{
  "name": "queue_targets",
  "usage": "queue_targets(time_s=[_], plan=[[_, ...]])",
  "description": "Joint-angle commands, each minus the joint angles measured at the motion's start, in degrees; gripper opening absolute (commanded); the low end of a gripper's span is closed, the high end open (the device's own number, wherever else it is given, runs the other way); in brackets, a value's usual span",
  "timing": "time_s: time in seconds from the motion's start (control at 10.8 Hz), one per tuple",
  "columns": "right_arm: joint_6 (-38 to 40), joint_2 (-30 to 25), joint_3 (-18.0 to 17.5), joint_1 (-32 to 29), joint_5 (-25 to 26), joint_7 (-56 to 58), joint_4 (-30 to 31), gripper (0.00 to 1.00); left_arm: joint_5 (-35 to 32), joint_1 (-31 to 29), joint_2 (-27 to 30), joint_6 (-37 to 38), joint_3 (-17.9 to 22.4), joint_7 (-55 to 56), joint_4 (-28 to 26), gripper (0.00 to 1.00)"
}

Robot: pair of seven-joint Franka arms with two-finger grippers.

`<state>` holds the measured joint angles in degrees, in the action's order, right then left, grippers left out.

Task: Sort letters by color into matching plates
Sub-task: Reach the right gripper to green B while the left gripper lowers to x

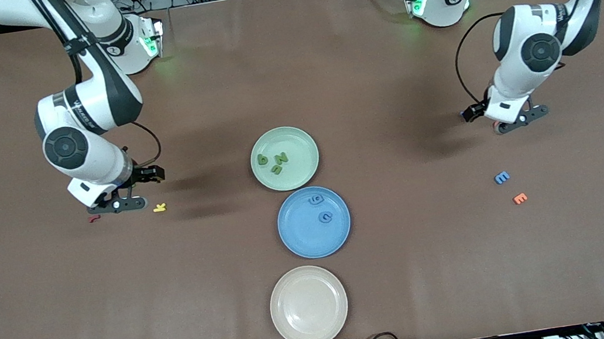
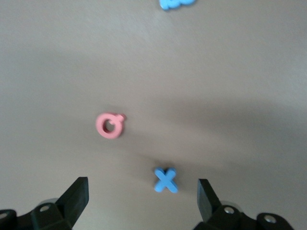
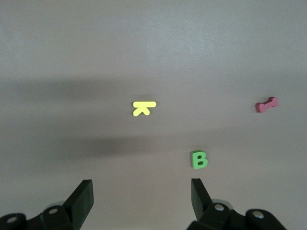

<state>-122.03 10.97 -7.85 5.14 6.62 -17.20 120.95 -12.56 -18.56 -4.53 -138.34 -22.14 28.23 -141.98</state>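
I am holding my left gripper [image 2: 141, 199] above the brown table [image 1: 411, 272] at the left arm's end, its fingers [image 2: 76, 196] spread wide and gripping nothing. In my left wrist view a blue X [image 2: 166, 180] is lying on the table between those fingers, with a pink Q [image 2: 110, 125] near it and the edge of another blue letter [image 2: 175, 4] well apart from both. In the front view that other letter is showing as a blue E [image 1: 502, 177], lying nearer to the front camera than my left gripper [image 1: 514, 125], with an orange E [image 1: 519, 198] just beside it, nearer still.

I am holding my right gripper [image 3: 141, 196] above the table at the right arm's end, its fingers [image 3: 84, 194] also spread and empty. In my right wrist view a green B [image 3: 199, 159] is lying flat close to one fingertip, a yellow K [image 3: 143, 108] near it, and a red letter [image 3: 266, 104] well apart. The front view is showing the yellow K [image 1: 159, 208] and the red letter [image 1: 94, 219] on either side of my right gripper [image 1: 118, 206].

The pale green plate [image 1: 302, 172] is sitting mid-table, holding three dark green letters [image 1: 274, 162] clustered together. The blue plate [image 1: 299, 235] is touching it on the side nearer the front camera, holding two blue letters [image 1: 321, 208] apart from each other. A beige plate [image 1: 309, 305] is lying nearer still, just beside the blue plate.
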Motion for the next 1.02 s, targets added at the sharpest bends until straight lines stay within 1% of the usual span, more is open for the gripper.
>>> queue_targets(time_s=[0.0, 0.09, 0.28, 0.37, 0.46, 0.65, 0.74, 0.83, 0.92], plan=[[-7.15, -3.68, 0.38, -2.75, -1.52, 5.32, 7.62, 0.91, -0.19, -1.56, -0.65, 1.05, -0.27, -1.95, 2.23, 1.00], [-7.43, -3.77, 0.64, -3.55, -1.52, 6.64, 8.15, 0.91, 0.25, -1.82, -1.52, 1.05, -0.27, -1.95, 3.10, 1.00], [-8.48, -4.03, 3.01, -3.47, -1.52, 7.35, 9.12, 0.90, 2.44, -1.74, -2.41, 1.05, -0.27, -1.87, 4.34, 1.00], [-11.62, -4.38, 4.59, -3.47, -1.61, 7.36, 11.21, 0.89, 3.93, -1.39, -1.89, 1.05, 0.08, -2.04, 4.08, 1.00], [-14.78, -4.38, 5.21, -3.55, -1.53, 7.44, 13.32, 0.89, 5.60, -1.13, -0.75, 1.05, 0.25, -2.22, 3.56, 1.00], [-18.49, -4.47, 6.18, -3.56, -1.52, 7.53, 15.79, 0.89, 7.80, -0.16, 2.23, 1.05, 0.43, -2.83, 1.10, 1.00], [-20.86, -4.47, 6.97, -3.56, -1.52, 7.97, 17.11, 0.89, 9.29, 2.11, 3.38, 1.05, 2.35, -3.09, -0.04, 1.00], [-22.97, -4.38, 7.67, -3.56, -1.52, 9.36, 18.34, 0.88, 10.09, 7.00, 4.00, 1.05, 6.89, -2.75, -0.92, 1.00], [-24.21, -4.38, 8.64, -3.56, -1.52, 9.72, 19.22, 0.87, 10.10, 9.57, 4.01, 1.05, 9.89, -2.40, -1.36, 1.00]])
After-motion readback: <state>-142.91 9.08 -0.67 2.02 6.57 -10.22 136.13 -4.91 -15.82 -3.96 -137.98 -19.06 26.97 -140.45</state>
